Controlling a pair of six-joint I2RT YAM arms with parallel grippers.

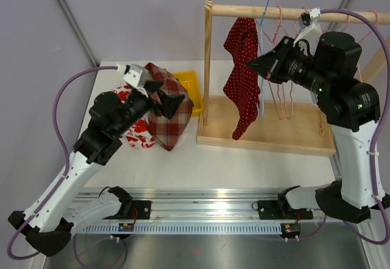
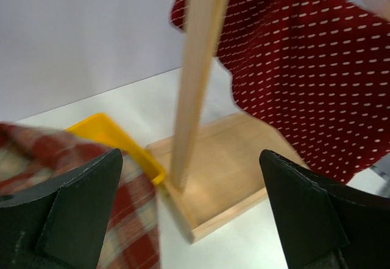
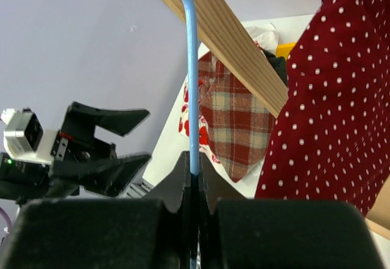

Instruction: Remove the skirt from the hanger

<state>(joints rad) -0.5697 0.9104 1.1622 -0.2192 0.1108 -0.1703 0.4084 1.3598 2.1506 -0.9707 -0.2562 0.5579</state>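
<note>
Cloth in red plaid [image 1: 167, 123] lies heaped at the table's left beside a yellow tray [image 1: 190, 79], likely the spot for garments already taken off. Over it hovers the left gripper [image 2: 190, 184]. Its jaws are spread wide and hold nothing, and it faces the wooden rack [image 1: 208, 62] as if ready to receive fabric.

The skirt [image 1: 242, 68], dark red with white dots, hangs from the left part of the rack's rail and drapes down towards the base board. It seems to hang on the blue hanger [image 3: 192, 98], though the join is hidden.

The right gripper [image 3: 195, 187] has its fingers pressed together on that hanger's thin wire, just below the rail, probably to steady it while the cloth is pulled free. Pink hangers [image 1: 283, 68] dangle bare further right.
</note>
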